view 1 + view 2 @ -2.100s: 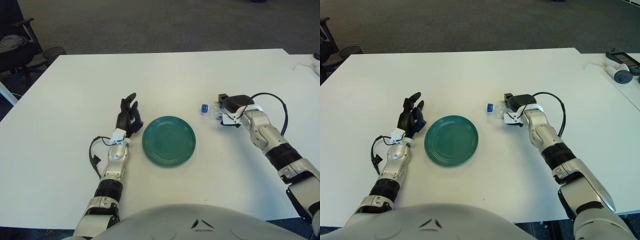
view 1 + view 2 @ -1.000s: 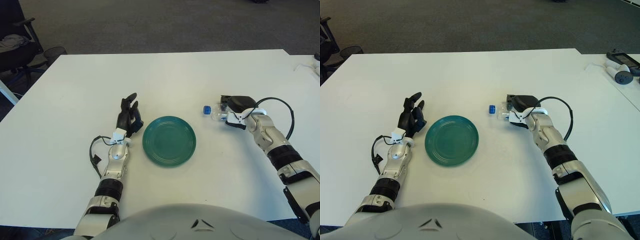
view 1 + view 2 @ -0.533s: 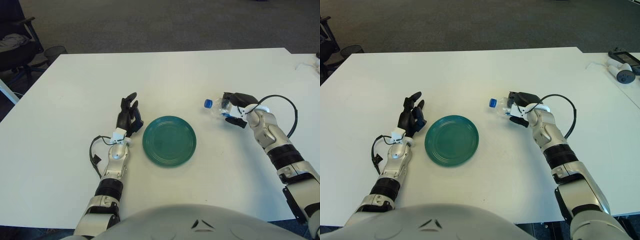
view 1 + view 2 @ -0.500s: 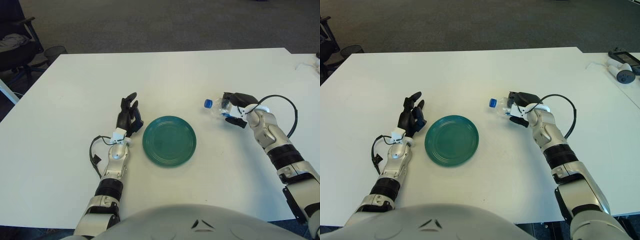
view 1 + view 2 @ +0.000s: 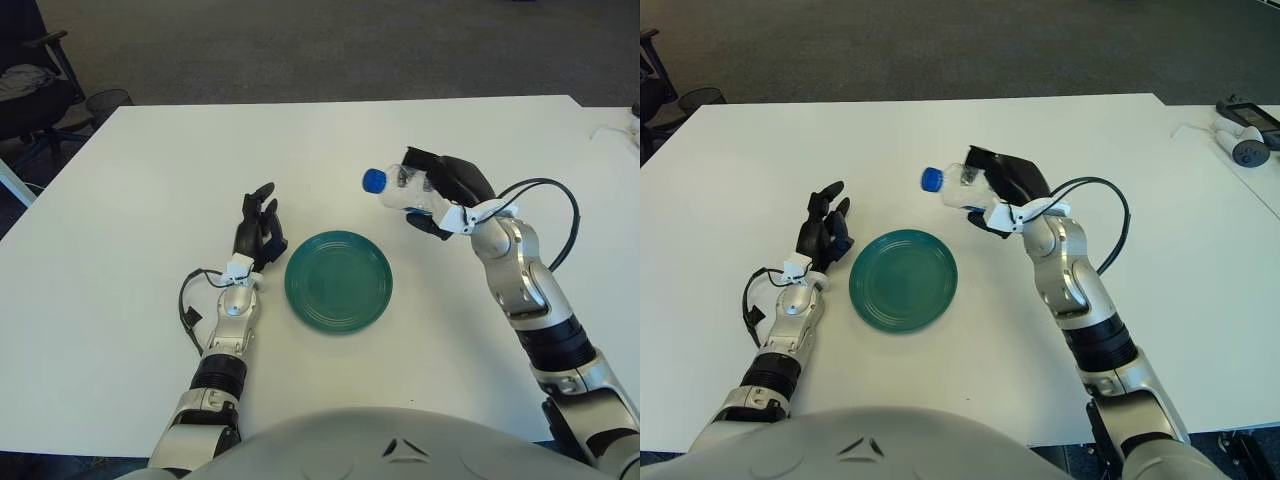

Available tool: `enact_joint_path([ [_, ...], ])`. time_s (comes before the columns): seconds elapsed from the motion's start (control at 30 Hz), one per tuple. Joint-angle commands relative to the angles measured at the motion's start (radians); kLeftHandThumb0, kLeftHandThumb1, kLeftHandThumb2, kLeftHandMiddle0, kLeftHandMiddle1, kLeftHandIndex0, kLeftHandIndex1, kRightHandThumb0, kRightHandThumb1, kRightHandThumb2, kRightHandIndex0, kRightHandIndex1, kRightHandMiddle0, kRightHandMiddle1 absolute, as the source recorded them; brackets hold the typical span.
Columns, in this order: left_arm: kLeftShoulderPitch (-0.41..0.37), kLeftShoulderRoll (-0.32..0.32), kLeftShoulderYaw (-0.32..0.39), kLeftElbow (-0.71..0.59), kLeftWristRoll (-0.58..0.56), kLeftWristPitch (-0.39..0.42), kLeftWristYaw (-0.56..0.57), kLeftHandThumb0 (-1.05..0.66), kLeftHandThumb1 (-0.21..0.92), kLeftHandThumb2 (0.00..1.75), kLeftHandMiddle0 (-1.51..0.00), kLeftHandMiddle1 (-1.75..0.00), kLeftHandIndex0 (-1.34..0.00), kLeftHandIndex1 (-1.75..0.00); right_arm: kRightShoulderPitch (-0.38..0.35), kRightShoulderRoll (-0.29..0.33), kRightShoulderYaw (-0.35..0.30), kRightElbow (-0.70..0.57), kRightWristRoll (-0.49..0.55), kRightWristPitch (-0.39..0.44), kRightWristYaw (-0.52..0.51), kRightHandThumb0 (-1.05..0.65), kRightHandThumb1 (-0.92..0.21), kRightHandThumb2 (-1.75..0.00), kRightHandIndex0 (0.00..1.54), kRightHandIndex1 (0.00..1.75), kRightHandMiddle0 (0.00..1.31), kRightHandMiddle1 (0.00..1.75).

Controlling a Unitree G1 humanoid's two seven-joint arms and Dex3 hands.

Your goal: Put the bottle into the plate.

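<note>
Now the right hand (image 5: 448,190) fingers clasp the seemingly empty bottle (image 5: 400,190) above the table, behind and right of the bare plate (image 5: 338,281).

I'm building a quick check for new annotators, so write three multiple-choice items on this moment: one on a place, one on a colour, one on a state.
1. Where is the bottle?
A. lying on the plate
B. in the air, up and right of the plate
C. standing on the table's left edge

2. What colour is the plate?
A. green
B. red
C. white

3. How is the left hand?
A. gripping the plate
B. holding the bottle
C. open, resting on the table

B: the right hand holds it aloft.
A: its whole face is green.
C: its fingers are spread and hold nothing.
</note>
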Motion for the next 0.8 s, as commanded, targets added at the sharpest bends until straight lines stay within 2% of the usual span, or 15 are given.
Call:
enact_joint_path([
  [0.0,0.066,0.000,0.000,0.075,0.001,0.046,-0.006,-0.85,0.92,0.93,-0.42,-0.01,0.00,-0.85,0.031,0.018,0.014,-0.127,0.043,-0.039,0.033,0.00,-0.07,-1.57,0.84,1.65,0.56,1.75],
  [0.23,0.068,0.001,0.002,0.069,-0.003,0.040,-0.007,-0.84,0.92,0.92,-0.42,-0.01,0.00,-0.86,0.052,0.027,0.056,-0.130,0.049,-0.121,0.046,0.00,-0.13,-1.52,0.79,1.68,0.51,1.75],
  [0.37,0.077,-0.001,0.005,0.056,-0.019,0.047,-0.021,-0.82,0.92,0.91,-0.41,-0.01,0.00,-0.84,0.054,0.033,0.071,-0.112,0.059,-0.186,0.037,0.00,-0.13,-1.52,0.78,1.69,0.51,1.75],
  [0.5,0.076,0.009,0.010,0.077,-0.040,0.021,-0.055,-0.82,0.92,0.91,-0.40,0.00,0.00,-0.82,0.048,0.048,0.090,-0.091,0.065,-0.231,0.029,0.00,-0.12,-1.53,0.78,1.68,0.52,1.75],
  [0.6,0.016,0.023,0.031,0.215,-0.057,-0.027,-0.081,-0.82,0.92,0.92,-0.39,0.00,0.00,-0.80,0.047,0.054,0.102,-0.075,0.089,-0.260,0.043,0.00,-0.12,-1.53,0.79,1.68,0.53,1.75],
  [0.77,-0.035,0.034,0.054,0.358,-0.060,-0.066,-0.081,-0.82,0.92,0.94,-0.38,-0.01,0.00,-0.80,0.041,0.056,0.126,-0.059,0.100,-0.278,0.065,0.00,-0.11,-1.54,0.78,1.68,0.54,1.75],
])
